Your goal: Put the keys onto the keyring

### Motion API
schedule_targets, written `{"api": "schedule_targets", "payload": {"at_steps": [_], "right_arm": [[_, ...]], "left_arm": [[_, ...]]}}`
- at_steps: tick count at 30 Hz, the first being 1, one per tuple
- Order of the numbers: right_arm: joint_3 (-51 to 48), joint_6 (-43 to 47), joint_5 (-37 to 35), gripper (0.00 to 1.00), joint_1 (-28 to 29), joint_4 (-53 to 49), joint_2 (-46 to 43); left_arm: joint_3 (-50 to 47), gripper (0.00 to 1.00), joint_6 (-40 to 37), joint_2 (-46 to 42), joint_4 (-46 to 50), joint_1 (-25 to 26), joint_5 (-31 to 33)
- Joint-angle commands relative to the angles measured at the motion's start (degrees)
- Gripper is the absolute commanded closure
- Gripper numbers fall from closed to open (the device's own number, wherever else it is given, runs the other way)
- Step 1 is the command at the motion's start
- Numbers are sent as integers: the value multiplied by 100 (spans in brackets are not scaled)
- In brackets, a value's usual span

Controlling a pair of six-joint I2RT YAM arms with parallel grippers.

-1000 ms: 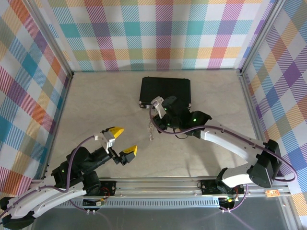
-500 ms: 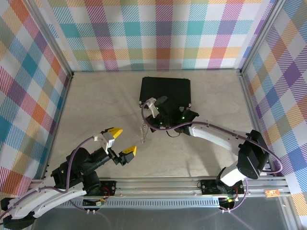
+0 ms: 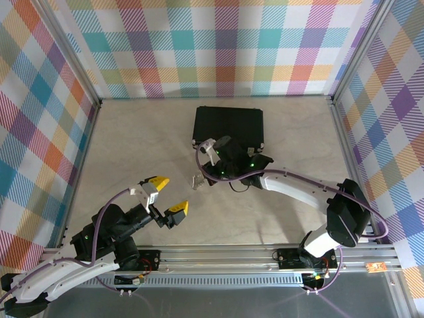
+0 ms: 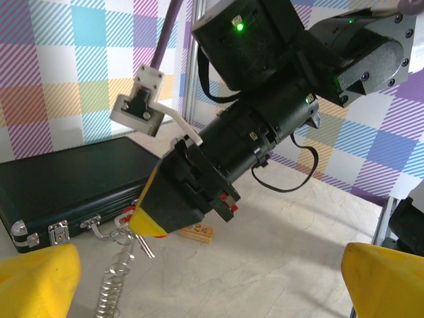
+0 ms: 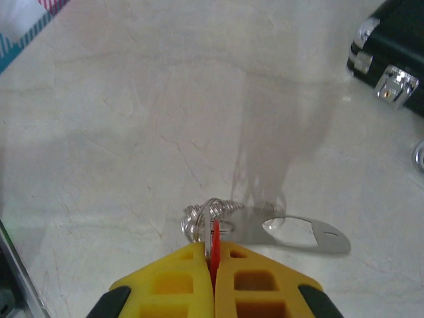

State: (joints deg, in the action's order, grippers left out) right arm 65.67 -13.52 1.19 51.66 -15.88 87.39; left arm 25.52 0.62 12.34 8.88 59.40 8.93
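Note:
My right gripper (image 5: 214, 250) is shut on the red head of the key (image 5: 215, 240), well above the table in front of the black case. Next to the red head, a wire ring and a silver coil (image 5: 211, 213) hang down. They join a flat grey-silver metal bottle opener. From above, this bundle (image 3: 197, 180) lies just under the right gripper (image 3: 203, 173). The left wrist view shows the key's blade (image 4: 145, 246) and the coil (image 4: 114, 281) below the right gripper (image 4: 147, 225). My left gripper (image 3: 167, 195) stands open and empty to the near left.
The black case (image 3: 228, 126) lies shut behind the right gripper, its latches (image 5: 395, 86) facing the keys. A small wooden tag (image 4: 197, 232) lies on the table under the right arm. Checked walls and metal posts bound the table.
The right gripper has carried the key and its hanging coil to the left and down. The coil still hangs below the gripper. The left arm has not moved.

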Motion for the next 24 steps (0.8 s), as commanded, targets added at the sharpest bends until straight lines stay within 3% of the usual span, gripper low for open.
{"api": "schedule_targets", "payload": {"at_steps": [1, 24], "right_arm": [[-148, -143, 165, 100, -29, 38, -322], [-859, -513, 1313, 100, -38, -454, -504]], "left_arm": [[-51, 0, 26, -71, -108, 17, 131], [-18, 0, 49, -56, -132, 10, 154]]}}
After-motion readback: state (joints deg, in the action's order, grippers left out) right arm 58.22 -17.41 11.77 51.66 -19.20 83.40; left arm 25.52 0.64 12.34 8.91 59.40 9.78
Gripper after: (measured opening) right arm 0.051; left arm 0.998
